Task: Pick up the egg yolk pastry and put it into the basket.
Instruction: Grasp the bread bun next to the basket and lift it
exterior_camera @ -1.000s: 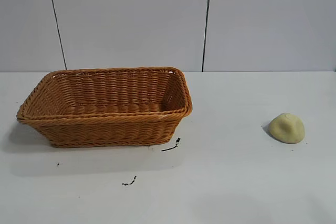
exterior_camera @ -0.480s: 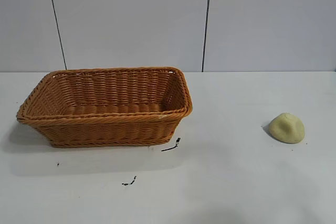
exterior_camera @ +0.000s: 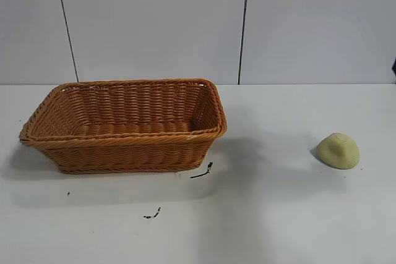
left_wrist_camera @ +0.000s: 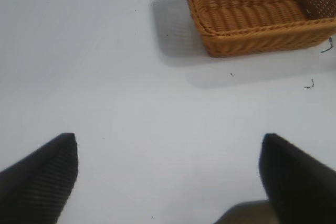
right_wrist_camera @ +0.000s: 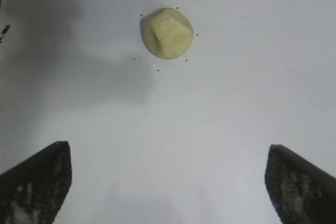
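The egg yolk pastry (exterior_camera: pixel 338 150), a small pale yellow-green dome, lies on the white table at the right. It also shows in the right wrist view (right_wrist_camera: pixel 167 32), ahead of my right gripper (right_wrist_camera: pixel 168 153), which is open wide, empty and above the table, apart from the pastry. The basket (exterior_camera: pixel 124 125), orange-brown wicker, stands at the left and is empty. It also shows in the left wrist view (left_wrist_camera: pixel 257 14), far from my left gripper (left_wrist_camera: pixel 169 142), which is open and empty over bare table. Neither gripper shows in the exterior view, except a dark sliver at the right edge.
Small black marks (exterior_camera: pixel 201 173) lie on the table in front of the basket, with another mark (exterior_camera: pixel 153 214) nearer the front. A grey panelled wall stands behind the table. A soft shadow lies on the table between basket and pastry.
A shadow has spread over the table between the basket and the pastry, and a dark sliver has appeared at the right edge. The pastry and basket have not moved.
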Robot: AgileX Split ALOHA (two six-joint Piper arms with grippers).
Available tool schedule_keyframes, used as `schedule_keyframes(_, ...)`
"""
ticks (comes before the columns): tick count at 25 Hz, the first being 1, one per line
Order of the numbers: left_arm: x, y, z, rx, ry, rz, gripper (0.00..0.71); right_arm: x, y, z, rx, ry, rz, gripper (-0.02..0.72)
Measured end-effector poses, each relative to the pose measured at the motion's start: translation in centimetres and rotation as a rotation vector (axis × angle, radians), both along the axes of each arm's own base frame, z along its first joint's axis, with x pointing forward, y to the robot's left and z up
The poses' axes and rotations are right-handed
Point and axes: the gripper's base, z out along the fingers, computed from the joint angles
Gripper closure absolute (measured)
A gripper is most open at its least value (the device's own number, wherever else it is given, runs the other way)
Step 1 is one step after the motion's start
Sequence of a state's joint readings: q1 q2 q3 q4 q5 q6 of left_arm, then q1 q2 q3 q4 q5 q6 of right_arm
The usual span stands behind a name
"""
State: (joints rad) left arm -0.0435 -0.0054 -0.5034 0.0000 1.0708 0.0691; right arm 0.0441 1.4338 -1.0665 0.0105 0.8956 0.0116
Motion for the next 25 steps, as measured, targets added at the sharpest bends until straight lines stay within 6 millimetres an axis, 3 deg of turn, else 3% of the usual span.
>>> schedule_keyframes(5, 0.0, 0.0, 0.0, 0.0, 0.0, 0.0, 0.014, 6.0, 0.3, -2.8, -0.005, 0.068, 0.004, 0.01)
schedule_keyframes(11, 0.0, 0.0, 0.0, 0.0, 0.0, 0.0, 0.014, 10.2, 0.4, -7.0, -0.009, 0.146, 0.004, 0.01)
schedule_keyframes(20, 0.0, 0.0, 0.0, 0.0, 0.0, 0.0, 0.014, 11.9, 0.5, -15.0, -0.017, 0.304, 0.011, 0.01)
schedule_keyframes(25, 0.0, 0.0, 0.0, 0.0, 0.0, 0.0, 0.014, 12.2, 0.5, -16.2, -0.017, 0.298, 0.011, 0.01)
